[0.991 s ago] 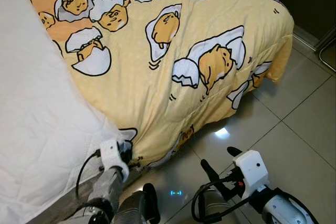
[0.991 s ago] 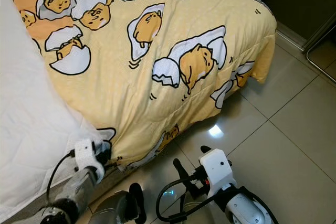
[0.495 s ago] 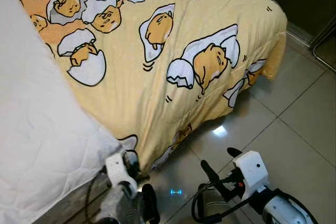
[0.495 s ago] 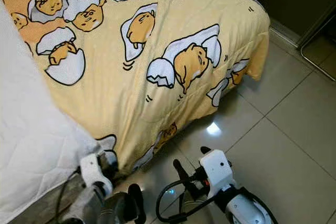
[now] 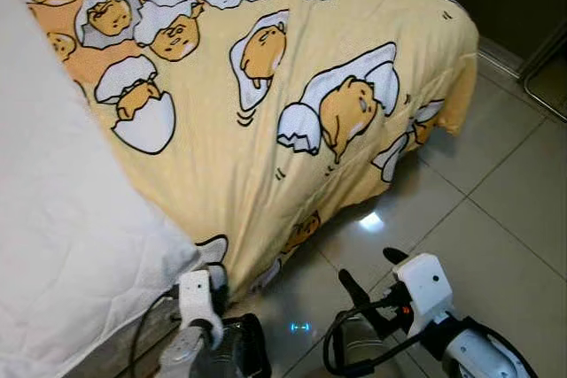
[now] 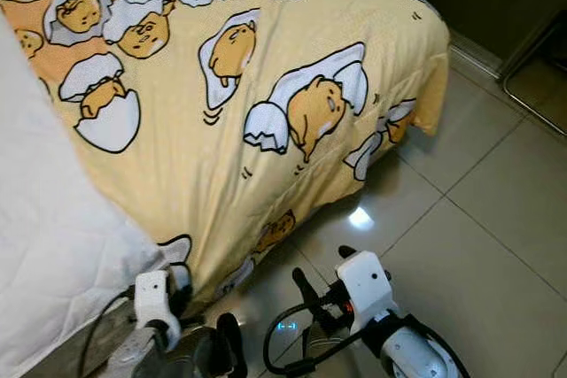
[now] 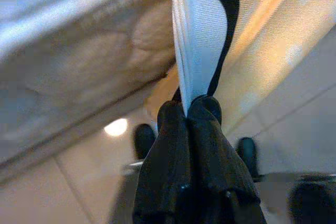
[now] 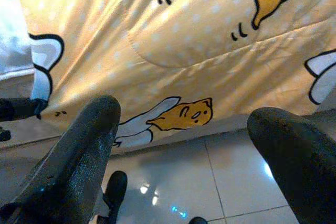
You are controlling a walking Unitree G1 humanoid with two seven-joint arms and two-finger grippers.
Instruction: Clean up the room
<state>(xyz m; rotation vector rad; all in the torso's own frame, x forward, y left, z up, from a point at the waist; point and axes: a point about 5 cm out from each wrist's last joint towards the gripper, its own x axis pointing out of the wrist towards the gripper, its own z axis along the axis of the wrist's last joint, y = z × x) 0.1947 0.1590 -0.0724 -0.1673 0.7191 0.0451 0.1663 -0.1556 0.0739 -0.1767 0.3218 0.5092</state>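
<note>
Left eye view, bed (image 5: 53, 219): one, across the upper and left frame; white quilted mattress bare at left.
Left eye view, blanket (image 5: 292, 104): one, yellow with egg-character prints, draped from top centre over the bed's foot and side, lower edge hanging near the floor.
Left eye view, left hand (image 5: 215, 279): lower left, at the blanket's bottom corner beside the mattress edge; white wrist block just below.
Left eye view, right hand (image 5: 372, 273): lower centre-right, over the tiled floor (image 5: 496, 210), two black fingers apart, touching nothing.
Left eye view, floor: pale glossy tiles, right and bottom; one bright light reflection near the blanket's hem, one small blue glow between the arms.

Right eye view, same scene: blanket (image 6: 266, 86) upper centre, mattress at left, two hands along the bottom edge.

Left wrist view, left hand (image 7: 188, 109): two black fingers pressed together, pinching a thin white, black-edged fold of the blanket (image 7: 202, 40) rising from the tips to the top of the frame.
Left wrist view, mattress side: pale, blurred, upper left.

Right wrist view, right hand (image 8: 184, 114): two fingers (image 8: 79, 145) spread wide at lower left and lower right, empty.
Right wrist view, blanket (image 8: 173, 40): upper frame, hem hanging just above the floor, one small yellow character print between the fingers.
</note>
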